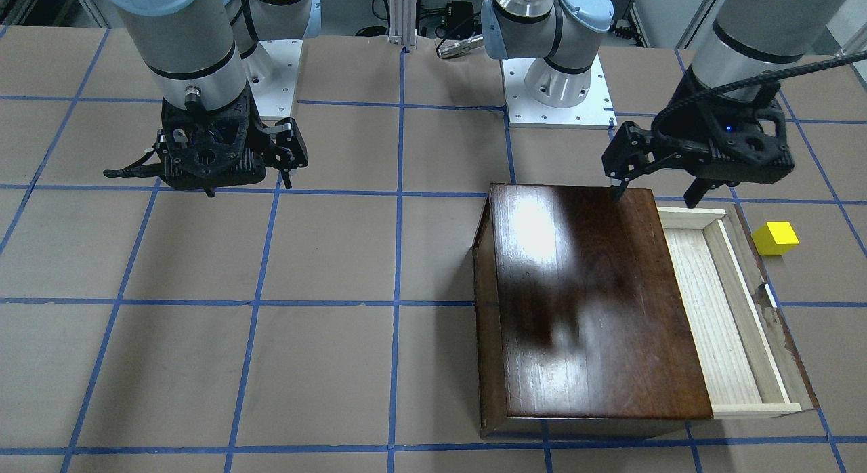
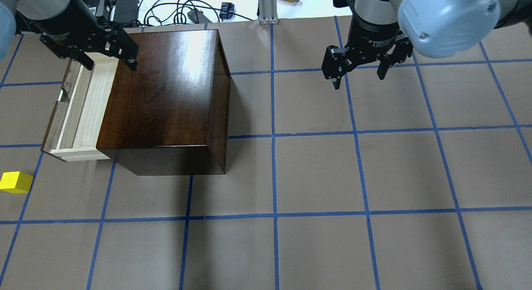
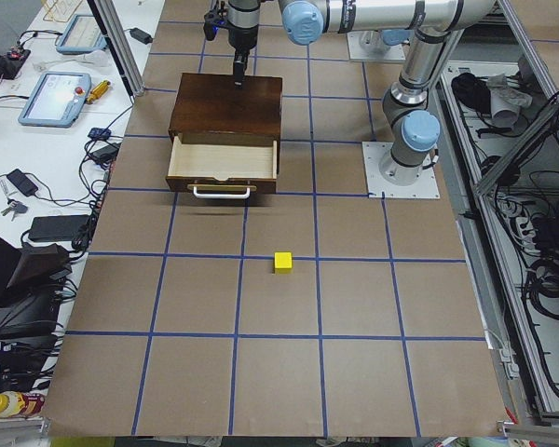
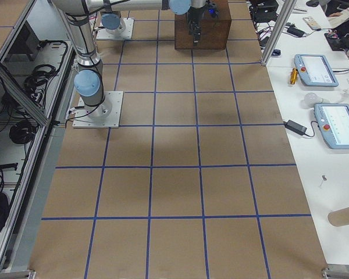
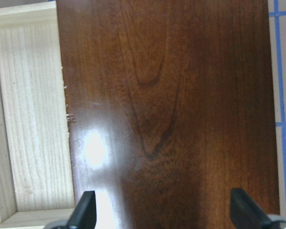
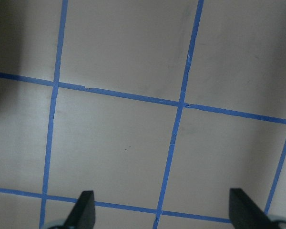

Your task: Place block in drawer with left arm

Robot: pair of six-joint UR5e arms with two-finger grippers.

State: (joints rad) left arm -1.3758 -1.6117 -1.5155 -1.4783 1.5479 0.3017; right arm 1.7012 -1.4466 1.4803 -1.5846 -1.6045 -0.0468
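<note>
Overhead exterior view: left gripper (image 2: 111,65), spread and empty, hangs over the box (image 2: 166,94) edge and open drawer (image 2: 68,115), the block (image 2: 16,182) on the table (image 2: 316,178) well apart past the drawer's front, where a low reach might clip that front or knock the block away.

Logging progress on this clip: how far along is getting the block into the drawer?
Done: the drawer stands open, with nothing showing inside it. In hand: nothing yet. The left tool hovers open and unladen over the box edge beside the drawer. Left: the block sits on the table outside the drawer, not yet grasped, so both pick and place remain. The right tool hangs open over the table.
</note>
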